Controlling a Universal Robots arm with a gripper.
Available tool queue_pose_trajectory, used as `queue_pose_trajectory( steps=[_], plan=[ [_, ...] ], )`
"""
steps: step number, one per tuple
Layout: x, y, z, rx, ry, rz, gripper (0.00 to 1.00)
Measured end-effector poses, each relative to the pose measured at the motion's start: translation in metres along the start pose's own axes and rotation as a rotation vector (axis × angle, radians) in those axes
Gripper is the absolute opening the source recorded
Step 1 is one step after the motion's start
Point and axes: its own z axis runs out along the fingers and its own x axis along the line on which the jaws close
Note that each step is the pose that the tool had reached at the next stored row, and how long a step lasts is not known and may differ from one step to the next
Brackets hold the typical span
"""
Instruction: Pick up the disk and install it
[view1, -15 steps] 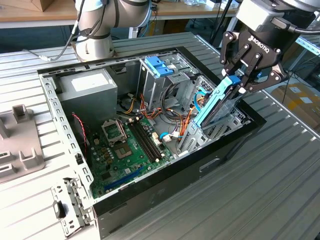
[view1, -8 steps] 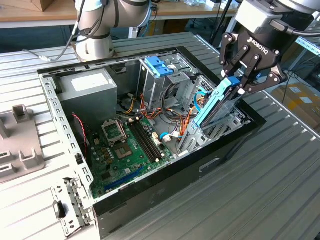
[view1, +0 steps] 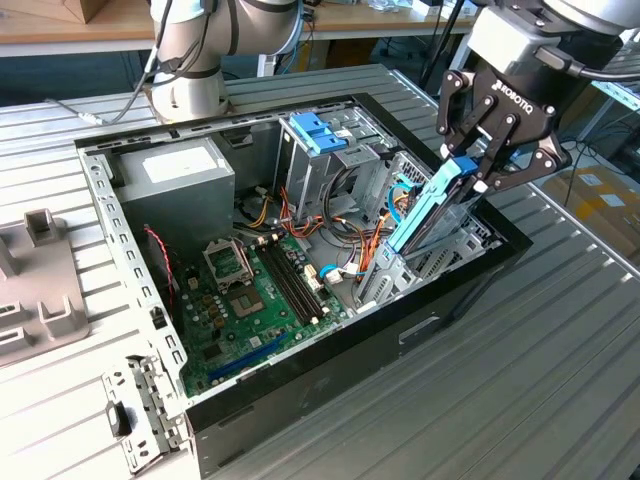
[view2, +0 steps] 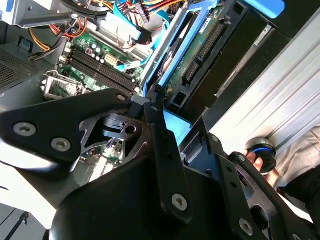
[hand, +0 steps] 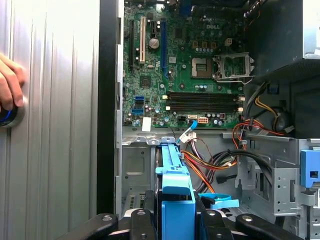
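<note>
An open computer case (view1: 300, 372) is laid flat in the middle of the ribbed metal worktop (view1: 520, 400). The disk (view1: 425, 215), set in a blue plastic carrier, is pinched at its upper blue end by the gripper (view1: 470, 172). It is held tilted, with its lower end down inside the case, close to the wall at the exterior view's right. In the second wrist view a green circuit board and a black connector are seen on the disk's underside.

White lettering is carried on the gripper's black body, and a pale label is stuck on top of the grey power supply (view1: 175, 175) in the case's far corner. A green motherboard (view1: 250, 300) lies along the case's near wall. The drive cage (view1: 318, 135), with its light-blue handles, stands by the far wall.

In the first wrist view a person's hand (hand: 9, 80) is laid on a round blue-ringed button (hand: 11, 117) on the worktop, outside the case's black wall.
</note>
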Motion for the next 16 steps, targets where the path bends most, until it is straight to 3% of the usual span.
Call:
queue_pose_trajectory(
  steps=[16],
  plan=[
    [0.0003, -0.0002, 0.0057, 0.0000, 0.0001, 0.000, 0.37]
  ],
)
